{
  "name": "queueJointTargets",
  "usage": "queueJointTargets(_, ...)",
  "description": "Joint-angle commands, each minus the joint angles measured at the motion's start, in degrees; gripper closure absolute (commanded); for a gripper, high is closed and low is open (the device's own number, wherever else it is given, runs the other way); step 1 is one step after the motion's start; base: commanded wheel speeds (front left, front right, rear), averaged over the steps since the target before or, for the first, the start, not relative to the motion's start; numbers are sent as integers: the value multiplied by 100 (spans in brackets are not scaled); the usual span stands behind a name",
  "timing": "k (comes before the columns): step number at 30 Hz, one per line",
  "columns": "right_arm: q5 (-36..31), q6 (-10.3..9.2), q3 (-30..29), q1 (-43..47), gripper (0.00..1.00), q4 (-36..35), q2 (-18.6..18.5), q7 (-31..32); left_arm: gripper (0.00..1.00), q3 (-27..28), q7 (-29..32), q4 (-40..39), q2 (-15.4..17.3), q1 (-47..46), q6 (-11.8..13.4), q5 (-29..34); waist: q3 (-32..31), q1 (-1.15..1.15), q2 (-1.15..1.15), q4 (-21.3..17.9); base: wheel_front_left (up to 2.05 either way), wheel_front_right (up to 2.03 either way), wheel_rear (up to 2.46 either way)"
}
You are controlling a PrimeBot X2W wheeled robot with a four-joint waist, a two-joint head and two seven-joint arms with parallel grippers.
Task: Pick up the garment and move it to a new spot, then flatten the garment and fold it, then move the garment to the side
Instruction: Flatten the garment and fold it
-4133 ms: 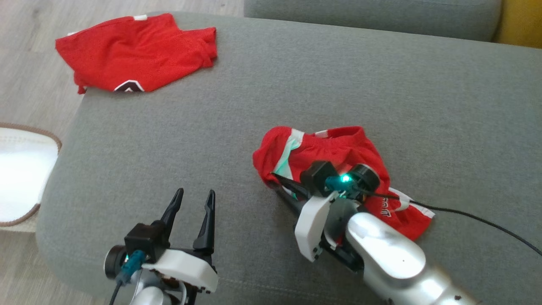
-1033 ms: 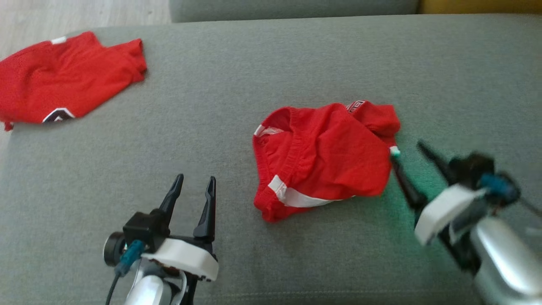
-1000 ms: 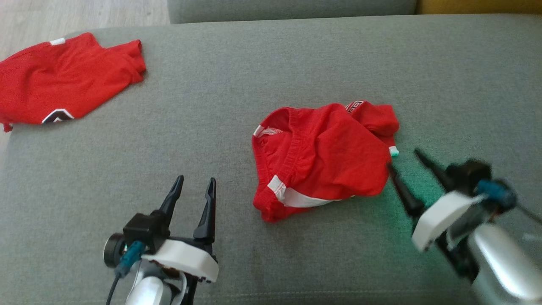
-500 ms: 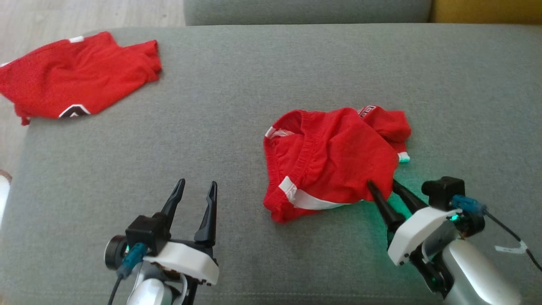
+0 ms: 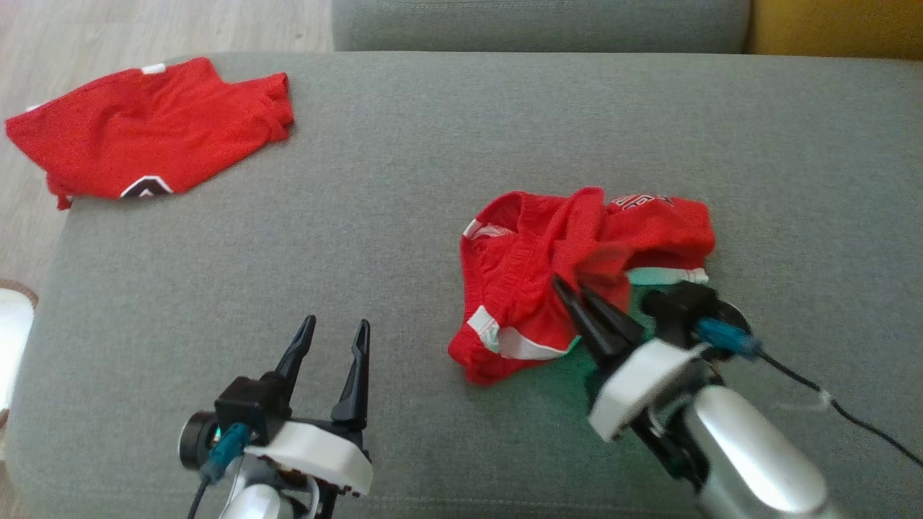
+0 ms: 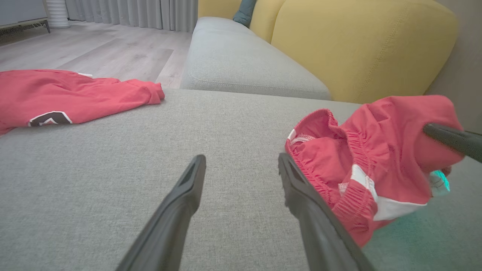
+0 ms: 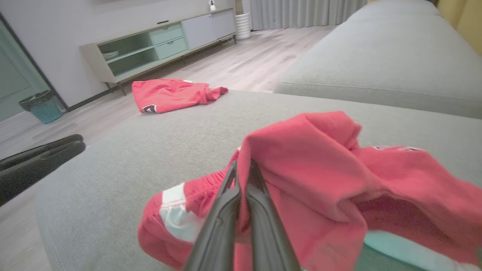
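The garment (image 5: 526, 288), red shorts with white trim, lies crumpled right of the middle of the grey sofa seat (image 5: 433, 144). My right gripper (image 5: 570, 287) is shut on a raised fold of it, and the cloth drapes over the closed tips. In the right wrist view the right gripper (image 7: 243, 177) pinches that red fold of the garment (image 7: 320, 162). My left gripper (image 5: 333, 331) stands open and empty near the seat's front edge, left of the garment. The left wrist view has the left gripper (image 6: 241, 165) open beside the garment (image 6: 369, 150).
A second red garment (image 5: 151, 137) lies flat at the seat's far left corner, partly over the edge. A yellow cushion (image 6: 357, 45) and another grey seat (image 6: 241, 60) stand behind. A black cable (image 5: 829, 404) trails from my right wrist. Wooden floor (image 5: 144, 29) lies to the left.
My right gripper came in from the right, closed on the garment's right side and pulled a fold up and leftward. The camera shifted a little. The left gripper stayed put.
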Motion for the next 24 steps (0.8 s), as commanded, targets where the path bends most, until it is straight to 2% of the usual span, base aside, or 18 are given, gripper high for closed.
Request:
queueJointTargets(1, -47, -5, 210, -462, 100, -115, 187, 19, 0, 195, -71, -210, -8, -173, -3, 35, 30, 0, 0, 63, 0, 0, 0)
queueJointTargets(8, -104, -5, 675, -1228, 100, 958, 646, 66, 0, 123, -71, -211, -8, -234, 1, -1, 113, 0, 0, 336, 0, 0, 0)
queueJointTargets(11, -164, -5, 671, -1476, 100, 1534, 736, -18, 0, 106, -71, -212, -8, -242, 22, -20, 143, 0, 0, 426, 0, 0, 0)
queueJointTargets(15, -182, -5, 703, -1654, 100, 1957, 795, -168, 0, 123, -71, -208, -8, -232, 40, -33, 147, 0, 0, 469, 0, 0, 0)
queueJointTargets(16, -171, -5, 710, -1703, 88, 2058, 809, -240, 0, 131, -71, -205, -8, -232, 42, -35, 148, 0, 0, 474, 0, 0, 0)
queueJointTargets(17, -152, -5, 724, -1742, 54, 2147, 821, -298, 0, 140, -71, -204, -8, -230, 46, -37, 144, 0, 0, 473, 0, 0, 0)
queueJointTargets(18, -121, -5, 754, -1771, 0, 2209, 830, -357, 0, 154, -71, -202, -8, -225, 52, -37, 129, 0, 0, 460, 0, 0, 0)
queueJointTargets(24, 198, -5, 822, -1791, 0, 2120, 851, -770, 0, 227, -71, -240, -8, -188, 67, -9, 87, 0, 0, 249, 0, 0, 0)
